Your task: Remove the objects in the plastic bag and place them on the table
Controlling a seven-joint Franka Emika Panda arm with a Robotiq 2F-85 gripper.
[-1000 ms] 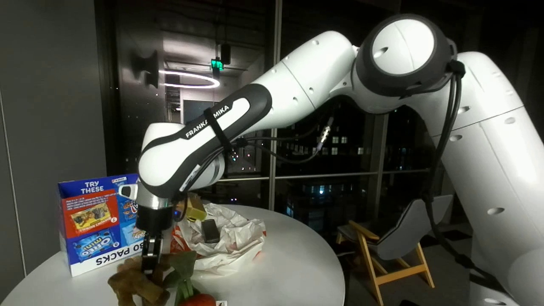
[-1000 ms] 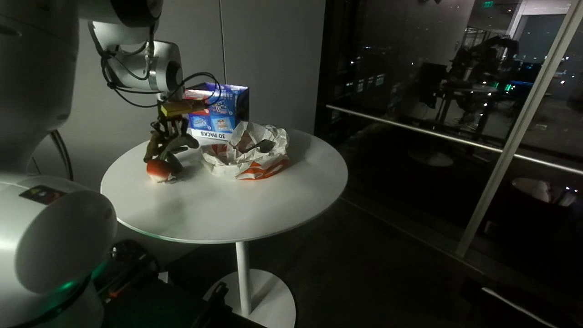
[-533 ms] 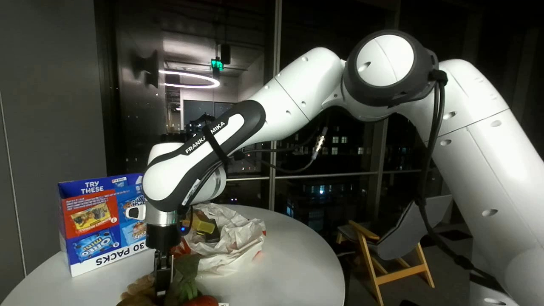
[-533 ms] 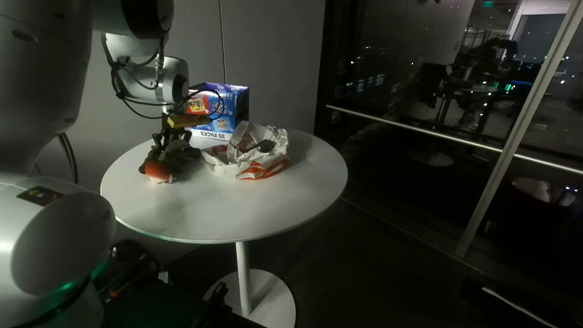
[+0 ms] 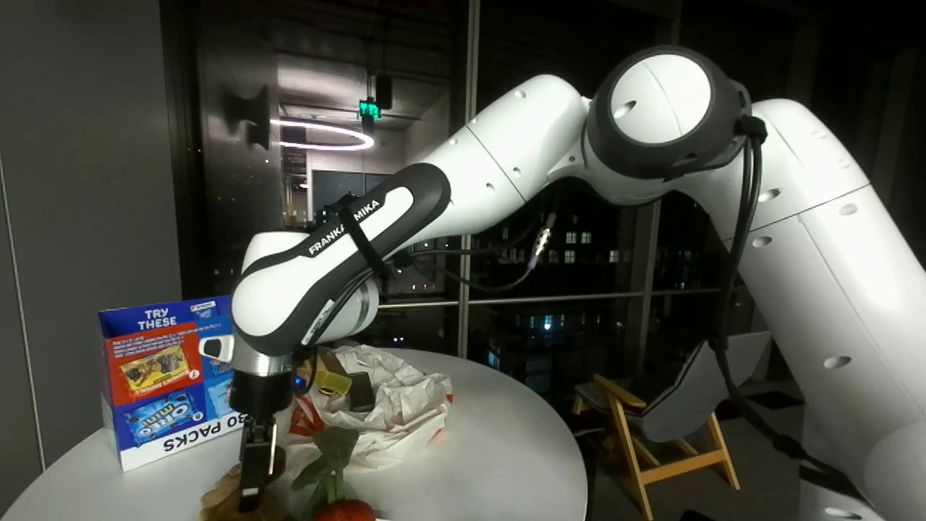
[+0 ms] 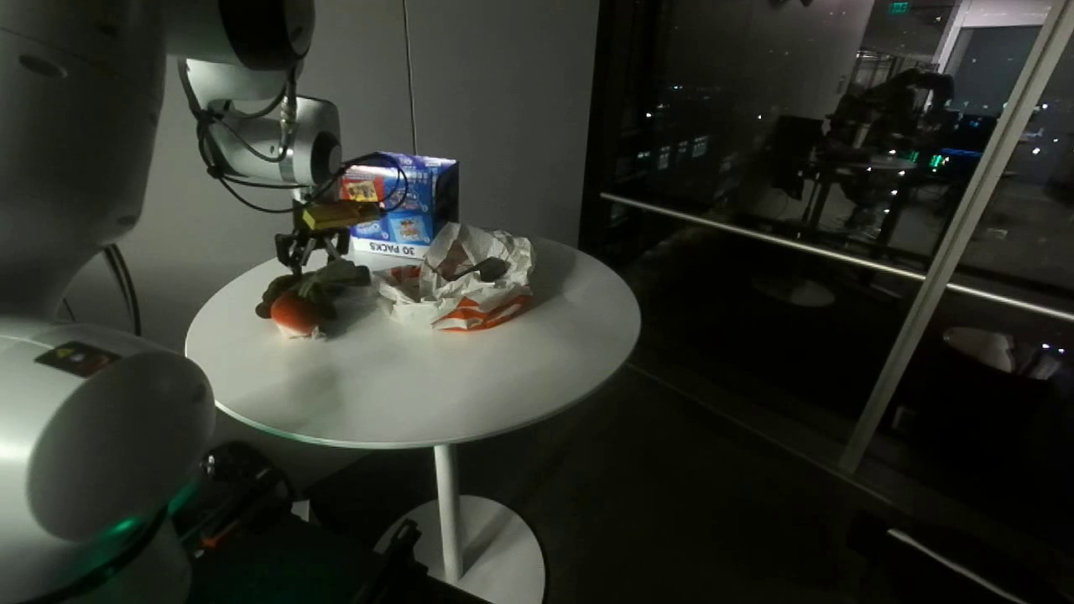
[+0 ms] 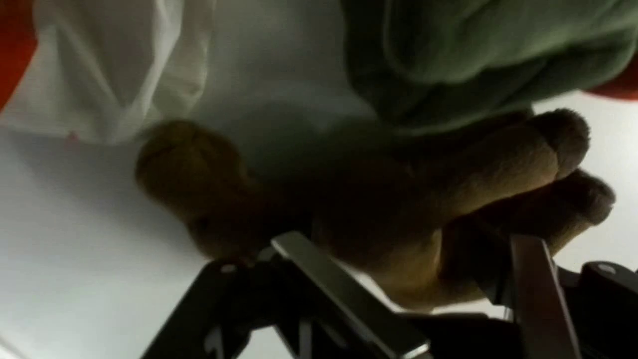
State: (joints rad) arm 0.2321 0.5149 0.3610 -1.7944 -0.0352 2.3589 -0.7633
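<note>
My gripper (image 5: pixel 259 474) (image 6: pixel 317 258) (image 7: pixel 411 239) stands open over a brown plush animal (image 5: pixel 221 499) (image 7: pixel 189 169), its two fingers spread wide apart in the wrist view. The animal lies on the white table (image 5: pixel 506 463) (image 6: pixel 419 394), its body in shadow just under the fingertips. Against it rests a plush vegetable with green leaves (image 7: pixel 478 55) and an orange-red body (image 5: pixel 346 511) (image 6: pixel 295 313). The crumpled white and red plastic bag (image 5: pixel 409 405) (image 6: pixel 495 306) (image 7: pixel 114 75) sits beside them with its mouth open. A dark object (image 5: pixel 360 391) (image 6: pixel 488 268) shows inside it; the bag's depths are hidden.
A blue snack box (image 5: pixel 166 391) (image 6: pixel 432 205) stands at the table's far side, close to the gripper. A yellow block (image 5: pixel 333 382) (image 6: pixel 331 216) is fixed on the wrist. Beyond the table stands a wooden chair (image 5: pixel 680 434) by the windows.
One second ago the gripper held the brown animal above the table. It came down, its fingers spread, the animal settled on the tabletop, and the arm has risen slightly without it.
</note>
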